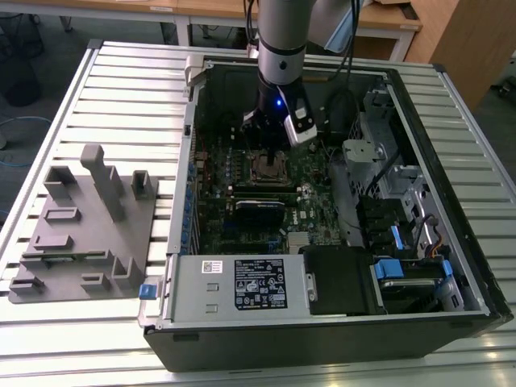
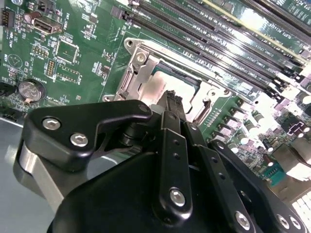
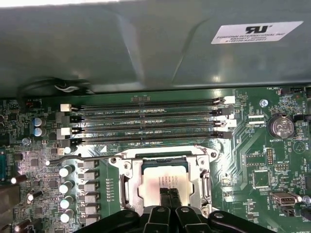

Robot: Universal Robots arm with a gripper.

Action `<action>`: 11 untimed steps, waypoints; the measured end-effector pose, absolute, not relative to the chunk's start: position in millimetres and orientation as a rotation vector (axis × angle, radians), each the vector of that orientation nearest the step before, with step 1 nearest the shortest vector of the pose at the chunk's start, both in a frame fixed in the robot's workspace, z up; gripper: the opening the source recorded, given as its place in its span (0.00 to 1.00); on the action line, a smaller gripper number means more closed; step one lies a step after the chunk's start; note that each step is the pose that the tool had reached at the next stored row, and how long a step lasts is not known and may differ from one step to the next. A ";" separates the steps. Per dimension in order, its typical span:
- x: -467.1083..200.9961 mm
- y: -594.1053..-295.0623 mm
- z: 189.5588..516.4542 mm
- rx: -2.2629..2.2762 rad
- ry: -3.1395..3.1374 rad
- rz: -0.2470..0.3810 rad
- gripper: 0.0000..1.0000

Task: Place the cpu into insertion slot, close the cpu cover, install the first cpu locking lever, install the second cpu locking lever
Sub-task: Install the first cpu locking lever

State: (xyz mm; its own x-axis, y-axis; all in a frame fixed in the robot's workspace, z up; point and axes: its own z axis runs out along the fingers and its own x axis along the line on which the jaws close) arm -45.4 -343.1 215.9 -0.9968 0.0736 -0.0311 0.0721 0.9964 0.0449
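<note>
In the exterior view my gripper (image 1: 267, 147) hangs inside the open computer case, just over the insertion slot (image 1: 268, 168) on the green motherboard. In both wrist views the cpu (image 3: 156, 180) (image 2: 156, 88) lies in the slot, its pale face showing through the window of the silver cpu cover (image 3: 204, 187) (image 2: 141, 68) lying over it. My gripper (image 3: 168, 192) (image 2: 173, 98) is shut, its black fingertips together over the cpu's face; whether they touch it I cannot tell. A thin metal locking lever (image 3: 80, 158) sticks out sideways from the slot.
Long memory slots (image 3: 146, 121) run beside the socket, with capacitors (image 3: 65, 187) and a coin battery (image 3: 282, 127) nearby. The grey case wall (image 3: 146, 43) rises beyond them. A labelled power supply (image 1: 238, 284), a black card (image 1: 258, 211) and a grey fixture (image 1: 89, 226) outside the case.
</note>
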 end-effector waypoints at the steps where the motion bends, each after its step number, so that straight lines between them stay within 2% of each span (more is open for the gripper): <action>1: -45.4 -343.1 217.3 0.113 3.106 0.068 0.10; 11: -45.4 -343.1 226.9 0.113 3.106 0.068 0.10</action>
State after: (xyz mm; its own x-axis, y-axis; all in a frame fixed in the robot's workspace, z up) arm -45.4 -343.1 226.9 -0.9968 0.0735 -0.0312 0.0721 0.9964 0.0450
